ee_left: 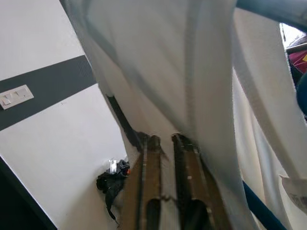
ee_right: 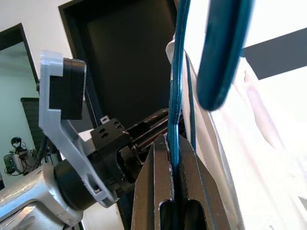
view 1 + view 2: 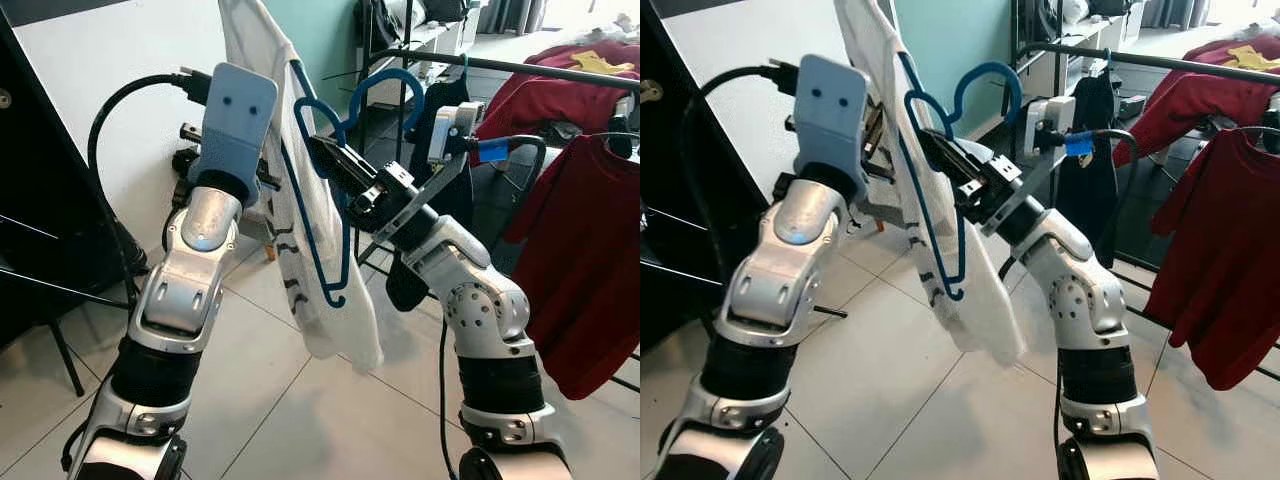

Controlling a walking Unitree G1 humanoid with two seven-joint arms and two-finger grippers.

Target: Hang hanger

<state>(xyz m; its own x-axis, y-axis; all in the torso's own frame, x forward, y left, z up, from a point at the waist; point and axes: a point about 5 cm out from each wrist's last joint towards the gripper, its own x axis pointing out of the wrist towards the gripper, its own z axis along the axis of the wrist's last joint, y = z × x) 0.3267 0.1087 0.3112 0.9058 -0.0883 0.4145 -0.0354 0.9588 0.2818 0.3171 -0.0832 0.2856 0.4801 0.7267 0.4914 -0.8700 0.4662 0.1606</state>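
Right pincer (image 3: pixel 318 150) pinching blue hanger (image 3: pixel 330 215) wire, left pincer (image 1: pixel 165 158) seemingly nipping white garment (image 3: pixel 335 300)

Domestic interior, looks like a bedroom or laundry corner of a home. Evidence: pale tiled floor (image 3: pixel 270 400), white wall (image 3: pixel 120 60) with a teal section (image 3: pixel 330 40), black clothes rail (image 3: pixel 530 68) carrying a dark red shirt (image 3: pixel 585 270) and a black garment (image 3: pixel 445 130). More red fabric (image 3: pixel 560 85) heaped behind the rail, possibly on a bed, too far to confirm. Wall switch plate (image 1: pixel 17 96) beside a dark band (image 1: pixel 48 88).
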